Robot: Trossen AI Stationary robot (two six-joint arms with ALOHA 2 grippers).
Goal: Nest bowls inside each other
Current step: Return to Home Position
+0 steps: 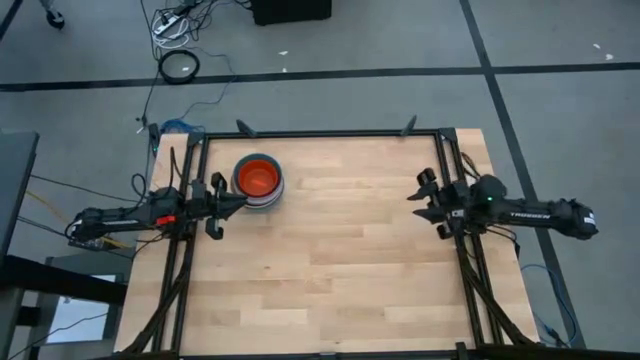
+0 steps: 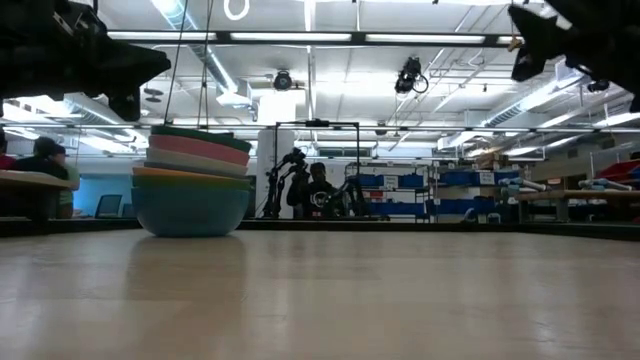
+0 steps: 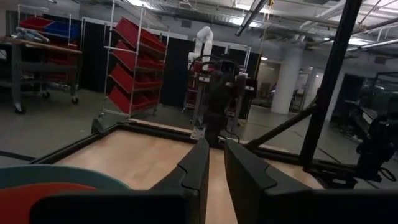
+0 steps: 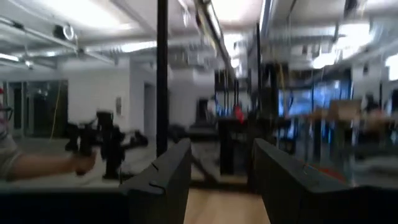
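The bowls stand nested in one stack [image 1: 258, 180] on the table's far left part; its bottom bowl rests on the wood. From above, a red-orange bowl shows innermost. In the low view the stack [image 2: 190, 185] shows a light blue bowl lowest, then orange, white, pink and green rims. My left gripper [image 1: 232, 203] hovers just beside the stack on its near left side, above the table. Its fingers [image 3: 216, 155] stand a narrow gap apart with nothing between them, and the stack's rim [image 3: 37, 183] shows beside them. My right gripper [image 1: 418, 198] hangs open and empty [image 4: 221, 162] at the table's right.
A black frame rail [image 1: 320, 133] runs along the table's far edge, with more rails down both sides. Bare wood [image 1: 340, 260] spreads across the middle and near part of the table. People sit in the room beyond the table [image 2: 40, 155].
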